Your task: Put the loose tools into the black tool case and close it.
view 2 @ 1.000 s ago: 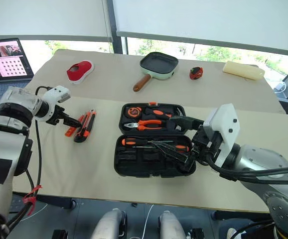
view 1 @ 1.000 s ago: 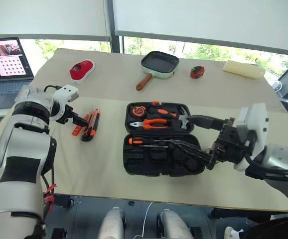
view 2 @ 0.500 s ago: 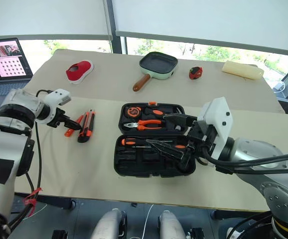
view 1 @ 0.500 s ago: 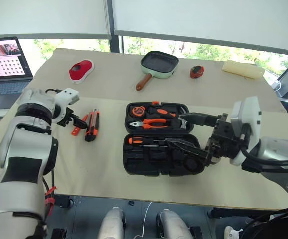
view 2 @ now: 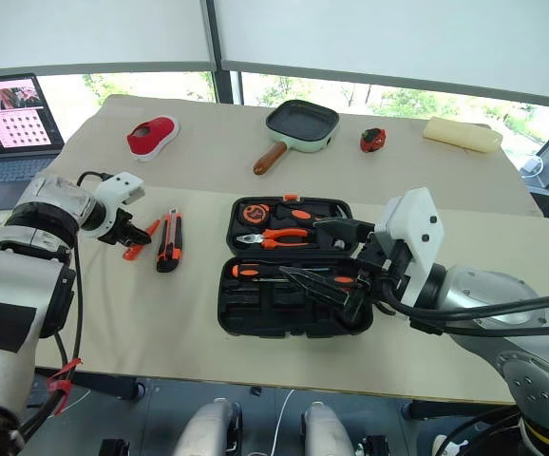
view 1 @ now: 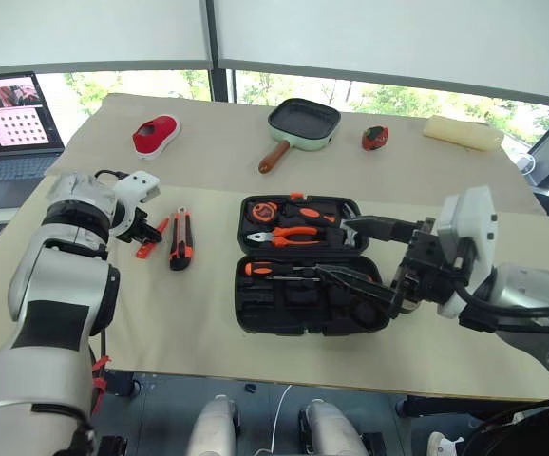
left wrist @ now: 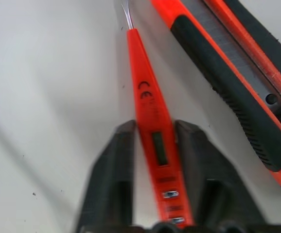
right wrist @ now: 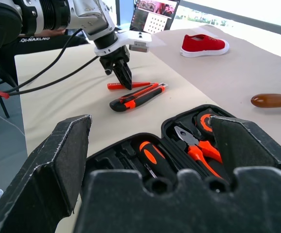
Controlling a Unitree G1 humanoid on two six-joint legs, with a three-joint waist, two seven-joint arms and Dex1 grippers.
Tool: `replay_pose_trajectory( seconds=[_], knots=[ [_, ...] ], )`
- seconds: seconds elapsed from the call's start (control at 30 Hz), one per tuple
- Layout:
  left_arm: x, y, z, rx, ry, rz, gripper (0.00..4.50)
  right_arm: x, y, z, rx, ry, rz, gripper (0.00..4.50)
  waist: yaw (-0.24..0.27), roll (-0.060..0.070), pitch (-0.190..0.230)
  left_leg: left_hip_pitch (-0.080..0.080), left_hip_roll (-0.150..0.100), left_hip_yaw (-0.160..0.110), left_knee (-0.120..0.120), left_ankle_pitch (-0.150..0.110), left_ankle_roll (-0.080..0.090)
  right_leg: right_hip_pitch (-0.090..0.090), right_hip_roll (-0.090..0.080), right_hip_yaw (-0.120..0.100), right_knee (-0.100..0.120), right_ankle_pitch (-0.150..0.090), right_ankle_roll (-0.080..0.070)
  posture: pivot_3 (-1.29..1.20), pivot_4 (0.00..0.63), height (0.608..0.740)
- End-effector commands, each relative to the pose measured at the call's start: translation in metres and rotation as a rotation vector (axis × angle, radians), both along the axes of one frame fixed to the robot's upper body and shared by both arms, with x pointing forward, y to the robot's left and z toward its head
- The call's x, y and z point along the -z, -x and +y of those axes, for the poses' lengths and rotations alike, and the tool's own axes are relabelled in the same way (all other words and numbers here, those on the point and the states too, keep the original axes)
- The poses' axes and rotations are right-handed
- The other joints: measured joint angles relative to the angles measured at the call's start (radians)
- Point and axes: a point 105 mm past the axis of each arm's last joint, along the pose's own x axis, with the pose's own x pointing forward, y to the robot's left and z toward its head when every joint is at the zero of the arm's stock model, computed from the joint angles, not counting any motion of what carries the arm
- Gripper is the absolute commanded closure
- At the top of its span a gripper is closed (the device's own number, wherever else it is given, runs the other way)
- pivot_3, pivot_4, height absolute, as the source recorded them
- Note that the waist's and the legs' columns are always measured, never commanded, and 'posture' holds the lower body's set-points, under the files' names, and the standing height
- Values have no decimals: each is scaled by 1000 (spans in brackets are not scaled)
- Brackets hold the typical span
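The left claw (left wrist: pixel 152 145) has its two fingers narrowed around the slim orange tester (left wrist: pixel 150 121), one on each side of the handle around its middle, with the tool lying flat on the table (view 1: pixel 208 313) just beside the knife (view 1: pixel 179 251). Contact looks made or nearly made, so the squeeze should probably finish before any lift. The grip sits about at the tool's middle, but the tip may still droop; a slow, straight rise would keep it from swinging into the knife. The case (view 1: pixel 308 304) lies open well to the right of both tools, its upper half holding pliers (view 1: pixel 293 233) and its lower half a screwdriver (view 1: pixel 274 270), with empty slots beneath. The right claw (view 2: pixel 336 266) hovers over the case's right side with its fingers spread wide and nothing in them; it may need to back off so the left arm can reach a free slot.
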Motion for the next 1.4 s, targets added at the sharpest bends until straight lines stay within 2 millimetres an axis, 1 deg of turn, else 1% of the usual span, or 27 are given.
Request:
replay_pose_trajectory(
  seconds=[0.03, 0.07, 0.17, 0.23, 0.27, 0.3, 0.33, 0.37, 0.4, 0.43, 0.47, 0.53, 0.6, 0.63, 0.67, 0.73, 0.77, 0.83, 0.97, 1.07, 1.13, 1.27, 1.4],
  knots=[
    [6, 5, 10, -21, -9, 20, 4073, -5, 4, -2, -4, 2, -37, 0, -1, 0, 0, 0, 0, 0, 0, 0, 0, 0, 0, 0, 0, 0, 0, 0, 150, 740],
    [4, 5, 13, -27, -10, 10, 4073, -1, 4, -5, 4, 7, -23, 0, -2, 0, 0, 0, 0, 0, 0, 0, 0, 0, 0, 0, 0, 0, 0, 0, 150, 740],
    [-10, 4, 30, 10, -85, -53, 4073, 13, 3, -17, 39, 54, 29, 0, -2, 0, 0, 0, 0, 0, 0, 0, 0, 0, 0, 0, 0, 0, 0, 0, 150, 740],
    [-20, 2, 33, 27, -91, -87, 4074, 17, 5, -24, 51, 64, 52, 0, -12, -1, 0, 0, 0, 0, 0, 0, 0, -1, 0, 0, 0, 0, 0, 0, 150, 740],
    [-29, 1, 34, 53, -100, -118, 4074, 20, 5, -27, 61, 67, 74, 0, -14, -1, 0, -1, 0, 0, 0, 0, 0, -1, 0, 0, 0, 0, 0, 0, 150, 740],
    [-44, 0, 32, 154, -119, -155, 4074, 23, 8, -32, 71, 80, 102, 0, -13, -1, 0, -1, 0, 0, 0, 0, 0, -1, 0, 0, 0, 0, 0, 0, 150, 740],
    [-58, 0, 23, 273, -120, -194, 4074, 27, 11, -36, 77, 90, 126, 0, -11, -1, 0, -1, 0, 0, 0, 0, 0, -1, 0, 0, 0, 0, 0, 0, 150, 740],
    [-66, 1, 17, 357, -123, -214, 4074, 28, 14, -38, 80, 97, 139, 0, -11, -3, 1, -1, 0, 0, 0, 0, 0, -2, 0, 0, 0, 0, 0, 0, 150, 740],
    [-74, 5, 6, 439, -92, -209, 4074, 30, 16, -40, 85, 103, 146, 0, -10, -3, 1, -2, 1, 0, 0, 0, 0, -2, 1, -1, 0, 0, 0, 0, 150, 740],
    [-81, 8, -10, 534, -51, -210, 4074, 31, 17, -41, 94, 108, 149, 0, -8, -3, 1, -2, 1, 0, 0, 0, 0, -1, 0, -1, -1, 0, 0, 0, 150, 740],
    [-87, 12, -26, 635, -21, -215, 4074, 32, 18, -42, 102, 112, 150, 0, -2, -3, 1, -2, 0, 0, 0, 0, 0, -1, 0, -1, -1, 0, 0, 0, 150, 740],
    [-92, 20, -50, 768, 20, -204, 4074, 34, 19, -43, 110, 115, 154, 0, 11, -3, 1, -2, 0, 0, 1, 0, 0, 0, -1, -1, -1, 1, 1, 0, 150, 740],
    [-90, 32, -96, 931, 71, -185, 4074, 37, 22, -42, 110, 114, 158, 0, 13, -3, 1, -1, 0, 0, 2, 0, 0, 1, -1, -1, -1, 1, 1, 0, 150, 740],
    [-86, 38, -114, 995, 84, -178, 4074, 38, 22, -41, 111, 112, 160, 0, 13, -3, 1, -2, 0, 0, 2, 0, 0, 1, -1, 0, -2, 1, 2, 0, 150, 740],
    [-85, 42, -124, 1027, 90, -178, 4074, 39, 22, -40, 112, 111, 161, 0, 14, -3, 1, -1, 0, 0, 2, 0, 0, 2, -1, 0, -1, 1, 2, 0, 150, 740],
    [-78, 49, -152, 1061, 114, -162, 4074, 39, 22, -38, 113, 102, 158, 0, 12, -3, 1, -2, 0, -1, 3, 0, 0, 2, -1, 0, -1, 1, 2, 0, 150, 740],
    [-72, 54, -169, 1064, 147, -128, 4074, 39, 23, -37, 113, 96, 157, 0, 11, -3, 1, -2, 0, -1, 4, 0, 0, 1, -1, 0, -1, 1, 2, 0, 150, 740],
    [-61, 63, -189, 1074, 169, -63, 4074, 40, 23, -36, 116, 89, 157, 0, 4, -3, 1, -2, 0, -1, 4, 0, 0, 1, 0, 0, -1, 1, 2, 0, 150, 740],
    [-44, 78, -206, 1094, 151, 19, 4074, 41, 23, -35, 135, 76, 156, 0, -21, 0, 0, 0, 0, -2, 2, 0, 0, 0, 2, 3, 0, 1, 2, 0, 150, 740],
    [-37, 88, -214, 1095, 158, 65, 4074, 42, 22, -35, 154, 70, 150, 0, -19, 1, 0, 1, 0, -3, 1, 0, 1, 1, 3, 3, 0, 1, 2, 0, 150, 740],
    [-33, 93, -215, 1079, 157, 100, 4074, 43, 22, -35, 164, 62, 147, 0, -15, 1, 0, 1, 0, -3, 2, 0, 1, 1, 2, 3, 0, 1, 2, 0, 150, 740],
    [-21, 88, -213, 1043, 86, 107, 4074, 44, 21, -35, 176, 56, 141, 0, -9, 1, 0, 1, -1, -3, 3, 0, 1, 2, 2, 4, 0, 1, 2, 0, 150, 740],
    [-10, 91, -214, 1037, 90, 156, 4074, 46, 20, -35, 185, 49, 134, 0, -10, 1, 0, 0, -1, -3, 3, 0, 1, 2, 2, 4, 0, 1, 2, 0, 150, 740]
  ],
)
